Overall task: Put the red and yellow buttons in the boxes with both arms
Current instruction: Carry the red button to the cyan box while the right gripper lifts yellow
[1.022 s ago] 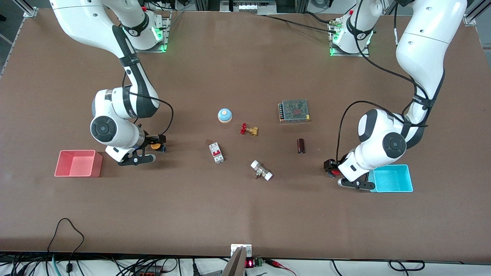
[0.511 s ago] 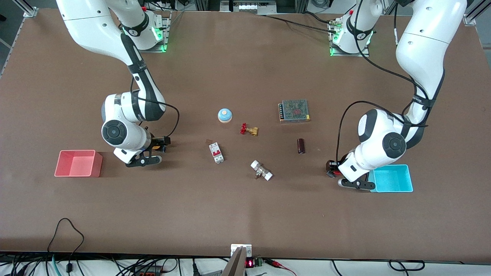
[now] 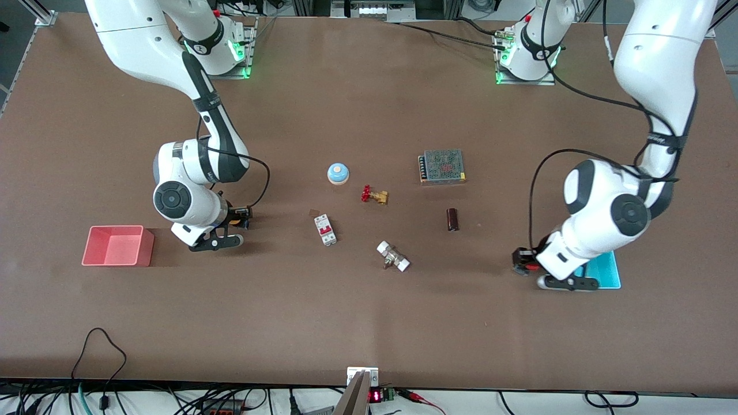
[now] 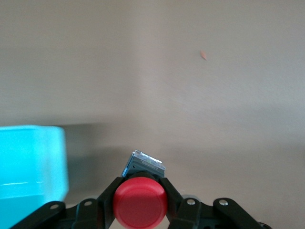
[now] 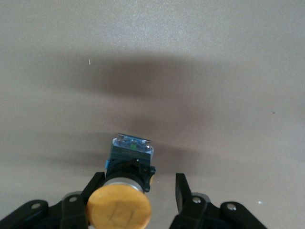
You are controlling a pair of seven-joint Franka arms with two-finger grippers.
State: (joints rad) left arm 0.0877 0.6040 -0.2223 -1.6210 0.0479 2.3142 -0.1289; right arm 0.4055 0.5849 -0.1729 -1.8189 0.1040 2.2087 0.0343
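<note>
My right gripper (image 3: 241, 218) is low at the table, beside the pink-red box (image 3: 118, 245) on the side toward the middle. In the right wrist view it (image 5: 138, 180) is open. The yellow button (image 5: 119, 207) lies between the fingers, against one finger and with a gap to the other; it also shows in the front view (image 3: 233, 218). My left gripper (image 3: 522, 262) is shut on the red button (image 4: 139, 202), right beside the cyan box (image 3: 605, 272). The arm hides part of that box. The cyan box (image 4: 28, 162) also shows in the left wrist view.
In the middle of the table lie a blue-domed bell (image 3: 338, 173), a brass valve with a red handle (image 3: 373, 195), a white circuit breaker (image 3: 325, 229), a white-ended fitting (image 3: 393, 256), a dark cylinder (image 3: 452, 219) and a mesh-topped power supply (image 3: 442, 166).
My left arm has carried the red button toward the cyan box and now covers part of it. My right arm moved in on the yellow button, then stayed still.
</note>
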